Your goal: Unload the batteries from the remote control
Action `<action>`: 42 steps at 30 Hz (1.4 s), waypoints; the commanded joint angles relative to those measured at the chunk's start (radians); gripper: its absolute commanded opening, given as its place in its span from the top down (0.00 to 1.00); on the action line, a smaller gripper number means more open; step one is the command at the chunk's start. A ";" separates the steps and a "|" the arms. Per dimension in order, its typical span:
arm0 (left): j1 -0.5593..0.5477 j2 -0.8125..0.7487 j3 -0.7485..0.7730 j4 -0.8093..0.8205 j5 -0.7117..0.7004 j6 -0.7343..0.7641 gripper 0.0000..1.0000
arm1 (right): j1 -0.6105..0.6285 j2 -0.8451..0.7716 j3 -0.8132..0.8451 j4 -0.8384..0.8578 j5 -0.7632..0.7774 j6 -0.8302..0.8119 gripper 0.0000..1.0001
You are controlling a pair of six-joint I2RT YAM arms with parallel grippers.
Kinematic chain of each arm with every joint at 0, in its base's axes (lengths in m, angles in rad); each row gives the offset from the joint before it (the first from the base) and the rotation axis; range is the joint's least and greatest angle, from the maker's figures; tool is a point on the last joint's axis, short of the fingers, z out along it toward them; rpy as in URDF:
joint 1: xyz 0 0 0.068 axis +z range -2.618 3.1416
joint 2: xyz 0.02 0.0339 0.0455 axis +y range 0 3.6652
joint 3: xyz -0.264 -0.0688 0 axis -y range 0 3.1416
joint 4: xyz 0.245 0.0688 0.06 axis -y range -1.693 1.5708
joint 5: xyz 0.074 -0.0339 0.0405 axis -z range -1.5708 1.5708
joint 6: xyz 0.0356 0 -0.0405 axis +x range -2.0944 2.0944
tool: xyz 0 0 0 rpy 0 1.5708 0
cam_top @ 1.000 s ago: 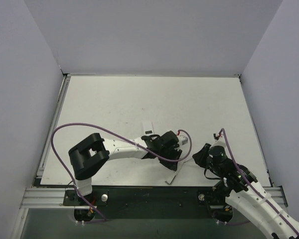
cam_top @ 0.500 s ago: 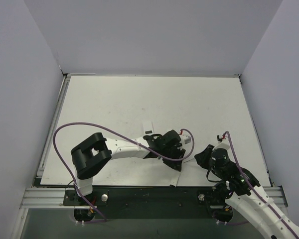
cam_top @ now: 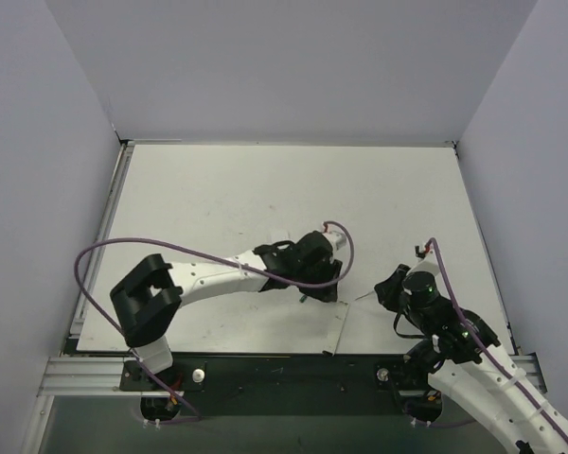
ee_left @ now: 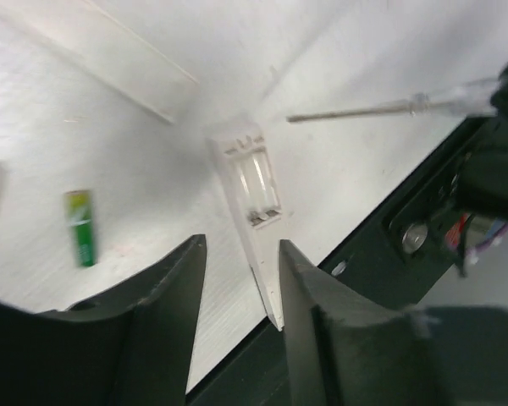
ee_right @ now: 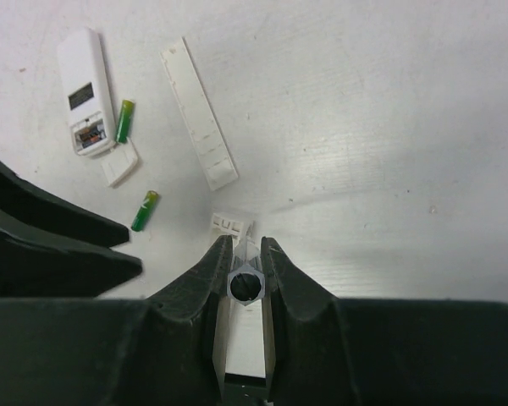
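the right claw [ee_right: 244, 249] is clamped on a clear-handled tool [ee_right: 244, 285] above a remote [ee_right: 231, 225] whose battery bay is open, while the left claw [ee_left: 241, 254] hangs over that remote with its fingers apart, gripping nothing. one green battery [ee_right: 124, 121] lies on the worktop [ee_right: 364, 127] just beside a second remote [ee_right: 85, 72] whose bay is also uncovered, and a second green battery [ee_right: 144, 210] lies near a small cover [ee_right: 118, 165]. the dark label on the second remote and the print on the batteries are too blurred to read.
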 commanded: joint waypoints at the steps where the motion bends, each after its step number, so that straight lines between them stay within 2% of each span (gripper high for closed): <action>1: 0.197 -0.169 0.064 -0.176 -0.162 -0.065 0.47 | -0.002 0.021 0.087 -0.024 0.081 -0.058 1.00; 4: 0.334 -0.163 0.108 -0.305 -0.171 -0.090 0.43 | -0.002 0.030 0.100 -0.021 0.089 -0.078 1.00; 5: 0.412 -0.163 0.110 -0.315 -0.179 -0.093 0.41 | -0.002 0.024 0.100 -0.016 0.081 -0.081 1.00; 7: 0.471 -0.163 0.119 -0.323 -0.208 -0.096 0.34 | -0.003 0.017 0.105 -0.007 0.074 -0.090 1.00; 11: 0.572 -0.131 0.160 -0.323 -0.237 -0.078 0.30 | -0.002 -0.009 0.107 -0.009 0.057 -0.110 1.00; 15: 0.575 -0.049 0.245 -0.359 -0.266 0.009 0.30 | -0.002 -0.026 0.096 -0.010 0.051 -0.118 1.00; 19: 0.566 0.059 0.300 -0.380 -0.227 0.040 0.30 | 0.000 -0.034 0.084 -0.006 0.041 -0.110 1.00; 27: 0.516 0.177 0.382 -0.383 -0.194 0.065 0.29 | 0.002 -0.045 0.076 0.005 0.034 -0.127 1.00; 34: 0.466 0.258 0.440 -0.398 -0.237 0.059 0.21 | 0.002 -0.055 0.067 0.011 0.034 -0.135 1.00; 42: 0.433 0.341 0.497 -0.471 -0.288 0.071 0.17 | 0.002 -0.068 0.067 0.013 0.032 -0.155 1.00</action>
